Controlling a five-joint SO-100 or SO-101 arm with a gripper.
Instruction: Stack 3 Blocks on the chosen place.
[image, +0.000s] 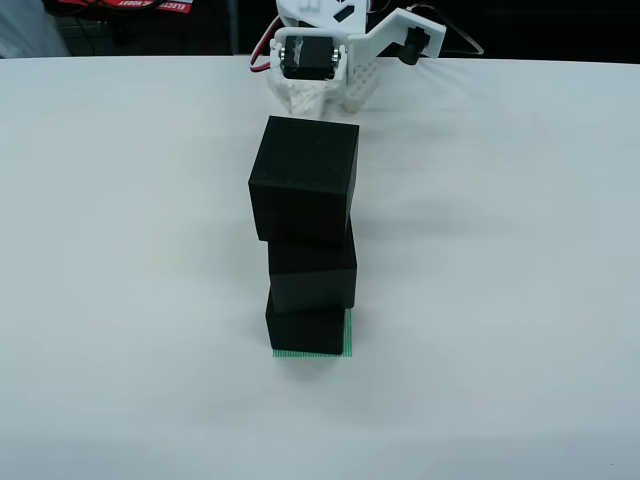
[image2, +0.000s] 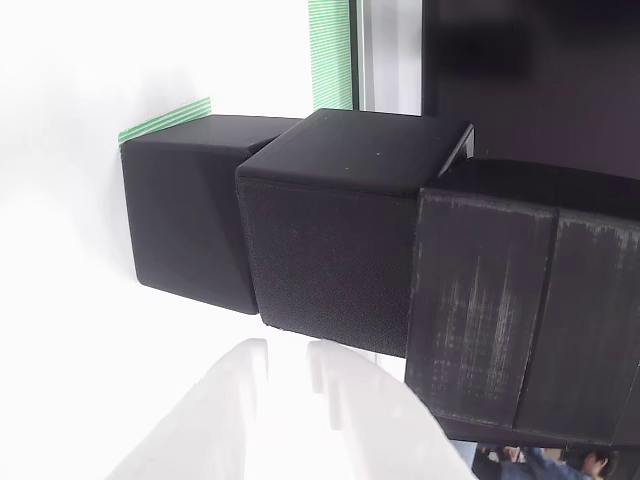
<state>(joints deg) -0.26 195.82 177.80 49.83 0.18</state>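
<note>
Stack of three black blocks stands on the green square (image: 349, 335), which peeks out at the bottom block's right and front edges in the view from above. Bottom block (image: 305, 330) sits on the patch, middle block (image: 312, 275) on it, top block (image: 304, 180) on that, twisted a bit and overhanging left of the middle one. In the side view the stack runs sideways: bottom block (image2: 185, 210), middle (image2: 335, 240), top (image2: 520, 310), each offset from its neighbour. Claw (image: 322, 92) is behind the stack on the white counter (image: 120, 250), close to the top block, holding nothing; white fingers (image2: 240, 400) show in the side view with a narrow gap between them, so nearly closed, empty. Judgement: stacking looks done, step in hand is retreat. Do it well by pulling straight back and up away from the stack, no sideways sweep, since the skewed top block could tip with a light bump.
</note>
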